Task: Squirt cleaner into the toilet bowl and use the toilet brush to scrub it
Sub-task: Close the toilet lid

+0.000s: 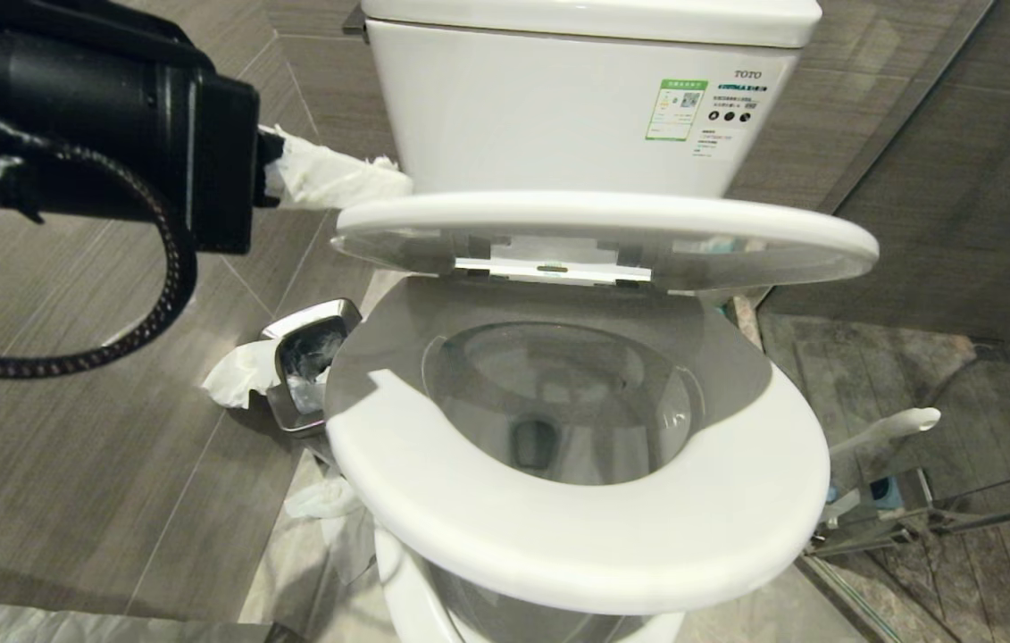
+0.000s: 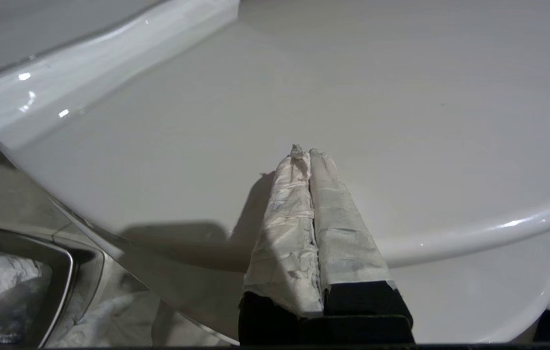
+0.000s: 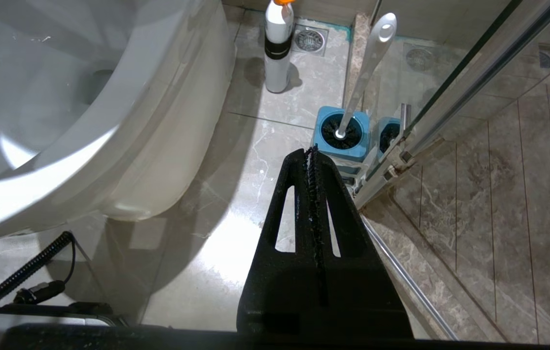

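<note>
So the left arm's black wrist fills the top-left corner of the head view, closest thing to the camera, with its coiled cable drooping below it. The left gripper (image 2: 310,154) has its tape-wrapped fingers (image 2: 284,223) clenched flat together, nothing between them, hovering just over the white lid (image 2: 352,97), which is half raised above the seat.

Down by the toilet's left side sits a small steel-rimmed bin (image 1: 313,362) with crumpled tissue (image 1: 241,373) stuffed in and spilling beside it, plus more tissue on the floor near the base.

In the middle is the toilet bowl (image 1: 558,402), seat down, water at the bottom. Can't make out any blue cleaner in there. The cistern (image 1: 558,98) sits behind it with a green sticker.

Over on the right, the toilet brush (image 3: 369,68) stands upright in its blue holder (image 3: 343,133) on the floor, right against the glass shower partition (image 3: 474,68), handle leaning a bit. A white bottle (image 3: 277,48) with an orange cap stands nearby, beside a floor drain. The right gripper (image 3: 312,150) hangs low above the floor near the holder, black fingers pressed together and empty, not touching the brush.
</note>
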Available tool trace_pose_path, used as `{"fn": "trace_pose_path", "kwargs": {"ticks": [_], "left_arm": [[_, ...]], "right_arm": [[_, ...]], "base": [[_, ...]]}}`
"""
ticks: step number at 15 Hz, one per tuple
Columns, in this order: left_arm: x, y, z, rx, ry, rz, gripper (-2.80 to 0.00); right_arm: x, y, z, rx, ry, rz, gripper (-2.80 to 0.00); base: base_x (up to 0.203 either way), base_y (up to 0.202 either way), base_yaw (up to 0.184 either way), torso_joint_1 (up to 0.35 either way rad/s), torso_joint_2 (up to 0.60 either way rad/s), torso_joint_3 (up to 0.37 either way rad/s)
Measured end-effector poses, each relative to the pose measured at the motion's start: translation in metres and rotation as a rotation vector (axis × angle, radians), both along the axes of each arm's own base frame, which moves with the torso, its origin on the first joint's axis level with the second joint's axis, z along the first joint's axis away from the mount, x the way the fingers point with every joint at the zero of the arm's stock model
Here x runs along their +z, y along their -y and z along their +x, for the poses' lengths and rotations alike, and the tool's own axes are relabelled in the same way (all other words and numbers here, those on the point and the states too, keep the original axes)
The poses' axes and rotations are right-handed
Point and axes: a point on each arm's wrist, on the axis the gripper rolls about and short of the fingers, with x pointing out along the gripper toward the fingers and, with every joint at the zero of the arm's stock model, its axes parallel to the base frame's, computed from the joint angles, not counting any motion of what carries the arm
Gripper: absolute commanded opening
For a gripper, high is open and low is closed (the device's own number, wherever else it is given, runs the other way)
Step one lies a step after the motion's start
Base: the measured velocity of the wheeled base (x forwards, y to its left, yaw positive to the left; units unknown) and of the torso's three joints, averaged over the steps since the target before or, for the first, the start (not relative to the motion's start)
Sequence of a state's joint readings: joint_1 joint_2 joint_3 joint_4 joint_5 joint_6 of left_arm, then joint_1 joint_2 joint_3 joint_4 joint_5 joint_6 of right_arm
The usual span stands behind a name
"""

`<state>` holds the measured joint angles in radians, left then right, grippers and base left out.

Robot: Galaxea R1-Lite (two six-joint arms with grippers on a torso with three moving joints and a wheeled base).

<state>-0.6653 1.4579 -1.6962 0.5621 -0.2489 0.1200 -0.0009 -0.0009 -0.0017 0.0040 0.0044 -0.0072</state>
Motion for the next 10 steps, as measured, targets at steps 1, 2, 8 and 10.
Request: {"fn": "trace_pose_path", "kwargs": {"ticks": [1, 2, 8, 10], "left_arm": [[-0.008, 0.001, 0.0, -0.004, -0.021, 0.028, -2.8], [-0.015, 0.001, -0.001, -0.011, -0.038, 0.053, -2.8], [-0.059, 0.006, -0.021, -0.09, -0.172, 0.184, -2.8], [-0.072, 0.008, -0.025, -0.112, -0.207, 0.218, -2.8]], "right_arm": [[0.0, 0.0, 0.0, 0.0, 0.0, 0.0, -2.8], [0.0, 0.0, 0.0, 0.0, -0.001, 0.0, -2.8], [0.0, 0.0, 0.0, 0.0, -0.001, 0.0, -2.8], [0.0, 0.0, 0.0, 0.0, -0.001, -0.001, -2.8]], "base": [[0.0, 0.0, 0.0, 0.0, 0.0, 0.0], [0.0, 0.0, 0.0, 0.0, 0.0, 0.0], [0.0, 0.0, 0.0, 0.0, 0.0, 0.0], [0.0, 0.0, 0.0, 0.0, 0.0, 0.0]]}}
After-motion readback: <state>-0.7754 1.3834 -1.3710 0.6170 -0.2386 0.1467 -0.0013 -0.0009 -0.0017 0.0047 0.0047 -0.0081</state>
